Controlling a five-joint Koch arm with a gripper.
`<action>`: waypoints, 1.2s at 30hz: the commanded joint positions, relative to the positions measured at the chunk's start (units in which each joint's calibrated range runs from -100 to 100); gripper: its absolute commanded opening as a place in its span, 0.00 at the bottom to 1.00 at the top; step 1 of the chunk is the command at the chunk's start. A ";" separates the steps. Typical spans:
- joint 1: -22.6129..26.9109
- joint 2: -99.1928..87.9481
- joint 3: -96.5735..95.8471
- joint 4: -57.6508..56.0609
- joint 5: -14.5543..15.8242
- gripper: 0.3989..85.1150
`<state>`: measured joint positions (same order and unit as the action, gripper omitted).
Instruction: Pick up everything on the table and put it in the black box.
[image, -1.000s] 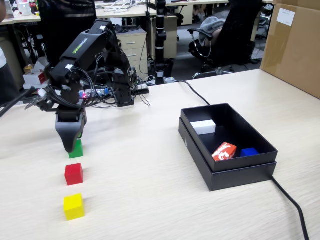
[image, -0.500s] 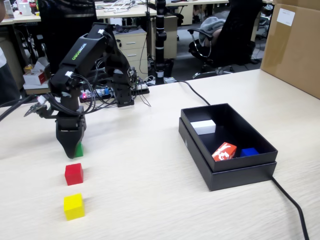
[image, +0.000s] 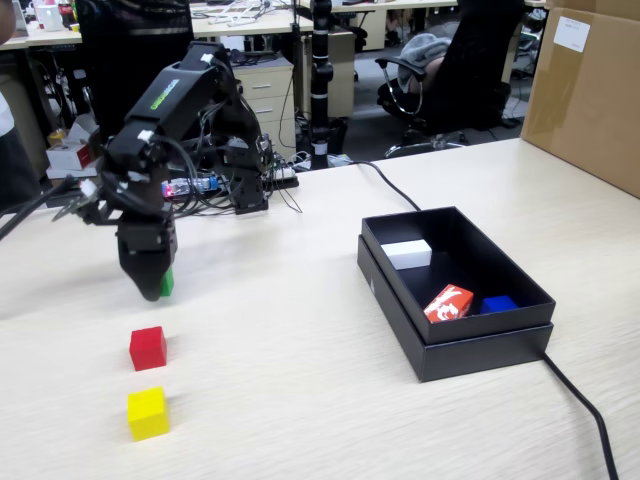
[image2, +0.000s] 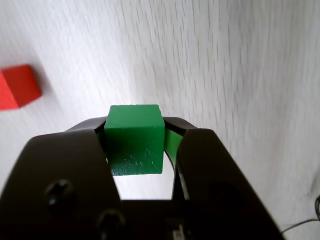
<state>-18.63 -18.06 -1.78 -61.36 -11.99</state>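
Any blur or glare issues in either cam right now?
Wrist view: small green cube between the black gripper jaws is sharp; red cube at left edge is soft, pale wooden table washed out. Fixed view: even light, slightly soft, no glare.

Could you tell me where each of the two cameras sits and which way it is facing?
Fixed view: stands in front of the table, raised, facing the arm, black box, red cube and yellow cube.
Wrist view: rides behind the gripper, looking down at the tabletop.
Both show the gripper shut on the green cube and the red cube.
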 joint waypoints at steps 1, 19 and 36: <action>3.66 -15.50 2.14 -7.79 2.64 0.00; 30.72 -20.67 24.35 -11.08 19.44 0.00; 35.90 24.77 47.11 -7.45 22.71 0.01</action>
<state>17.07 5.89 42.22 -72.44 10.38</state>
